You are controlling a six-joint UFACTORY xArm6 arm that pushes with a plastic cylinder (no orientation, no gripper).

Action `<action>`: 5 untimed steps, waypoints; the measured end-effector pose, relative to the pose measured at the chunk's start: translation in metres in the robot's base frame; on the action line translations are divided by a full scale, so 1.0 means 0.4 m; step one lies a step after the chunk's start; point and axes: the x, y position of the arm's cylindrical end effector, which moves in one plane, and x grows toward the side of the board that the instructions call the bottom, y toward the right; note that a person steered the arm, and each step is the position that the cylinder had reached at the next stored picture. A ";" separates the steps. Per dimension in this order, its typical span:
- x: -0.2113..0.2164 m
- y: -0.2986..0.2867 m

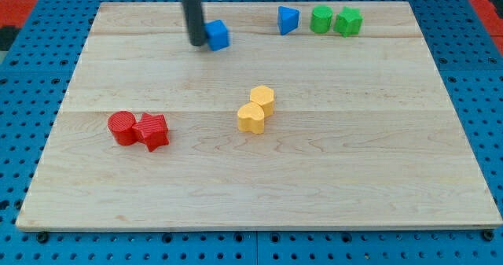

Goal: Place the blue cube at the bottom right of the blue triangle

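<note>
Standing at the top of the pale wooden surface, my tip touches the left face of the small blue plastic cube, a placing that suits a push toward the view's right. No pincer exists on this rig, only the straight dark rod, so nothing is held; the cube simply rests against the rod's end. The blue triangle-shaped block sits well apart to the cube's right, slightly higher, with the green round block and the green angular block in a row beyond it. I judge the cube must travel right and a little downward to end below-right of the triangle. Two yellow blocks and two red blocks lie clear of that path.
</note>
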 end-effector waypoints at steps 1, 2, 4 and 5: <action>0.012 0.168; 0.012 0.072; -0.041 -0.063; -0.055 0.044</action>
